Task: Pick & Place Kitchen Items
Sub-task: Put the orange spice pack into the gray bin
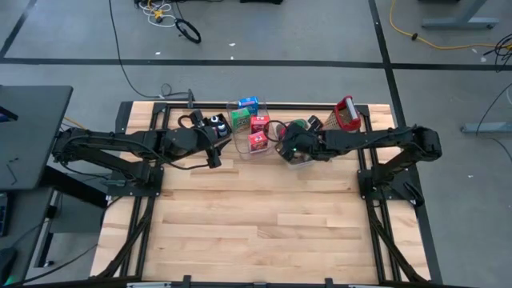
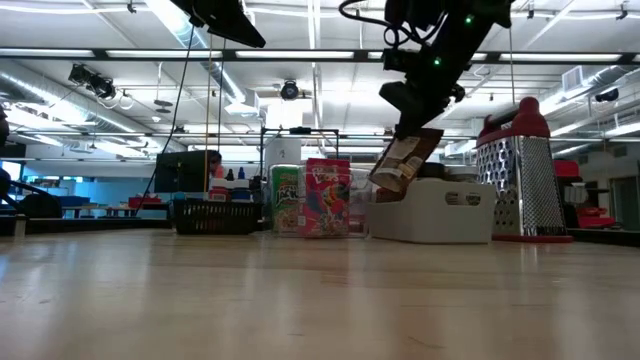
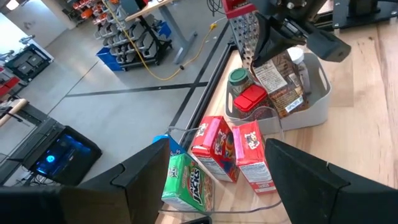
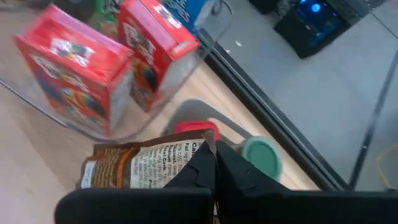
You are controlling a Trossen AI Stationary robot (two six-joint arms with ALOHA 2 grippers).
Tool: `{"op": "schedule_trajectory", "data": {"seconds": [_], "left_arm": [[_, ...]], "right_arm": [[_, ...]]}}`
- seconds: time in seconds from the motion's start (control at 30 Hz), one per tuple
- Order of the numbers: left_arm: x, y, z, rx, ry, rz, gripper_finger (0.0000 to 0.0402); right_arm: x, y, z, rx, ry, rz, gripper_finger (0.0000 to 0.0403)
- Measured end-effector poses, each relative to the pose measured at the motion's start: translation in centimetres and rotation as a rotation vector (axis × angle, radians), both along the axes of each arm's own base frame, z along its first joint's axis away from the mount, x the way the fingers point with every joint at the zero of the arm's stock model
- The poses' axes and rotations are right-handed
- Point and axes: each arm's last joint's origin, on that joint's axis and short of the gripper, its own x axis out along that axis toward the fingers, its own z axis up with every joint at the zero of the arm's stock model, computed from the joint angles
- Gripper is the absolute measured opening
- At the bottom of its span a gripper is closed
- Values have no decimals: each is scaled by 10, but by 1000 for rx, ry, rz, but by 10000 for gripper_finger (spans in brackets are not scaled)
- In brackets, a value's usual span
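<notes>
My right gripper (image 2: pixel 410 130) is shut on a brown printed packet (image 2: pixel 403 160), which it holds over the grey bin (image 2: pixel 440 212). In that bin stand a green-lidded jar (image 3: pixel 238 79) and a red-lidded can (image 3: pixel 251 98). Next to the bin is a clear tray (image 4: pixel 186 78) with small boxes standing upright in it: two red ones (image 3: pixel 214 148) (image 3: pixel 252 154), a green one (image 3: pixel 183 180) and a blue one (image 1: pixel 249 104). My left gripper (image 3: pixel 217 186) is open. It hovers above the table just left of the clear tray and touches nothing. My right gripper pinches the brown packet between its two fingers at one end (image 4: pixel 202 152), reaching down from above. The packet hangs tilted below the fingers. Its lower end (image 3: pixel 291 102) dips inside the grey bin's rim; whether it rests there I cannot tell.
The tall metal grater with the red handle (image 2: pixel 520 170) stands to the right of the grey bin, near the far edge. A black basket (image 2: pixel 210 215) sits to the left of the boxes. The near half of the wooden table (image 1: pixel 256 224) is bare.
</notes>
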Motion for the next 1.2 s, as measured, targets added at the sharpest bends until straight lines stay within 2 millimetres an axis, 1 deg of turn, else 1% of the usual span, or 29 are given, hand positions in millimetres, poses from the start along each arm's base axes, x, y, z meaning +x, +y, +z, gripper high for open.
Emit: {"op": "schedule_trajectory", "data": {"seconds": [0.2, 0.27, 0.4, 0.6, 0.73, 0.87, 0.97, 1.07, 1.2], "left_arm": [[0, 0, 0, 0, 0, 1, 270], [0, 0, 0, 0, -1, 2, 270], [0, 0, 0, 0, -1, 2, 270], [0, 0, 0, -2, -3, 3, 270], [0, 0, 0, -2, -3, 2, 270], [0, 0, 1, -2, -9, 2, 270], [0, 0, 1, -7, -12, 5, 270], [0, 0, 1, -20, -22, 10, 270], [0, 0, 0, -23, -21, 4, 270]], "right_arm": [[-3, -2, 0, -71, 67, -10, 2], [-2, -3, 1, -90, 61, -14, 2], [0, -3, 4, -84, 14, -10, 2], [0, -2, 2, -7, 1, 13, 2], [-1, -2, 2, -16, 4, 7, 2], [3, -2, 4, -32, 27, 95, 2], [4, -3, 5, -45, 14, 90, 2], [5, -6, 2, -45, 21, 72, 2], [10, -8, -5, -100, 69, 60, 2]]}}
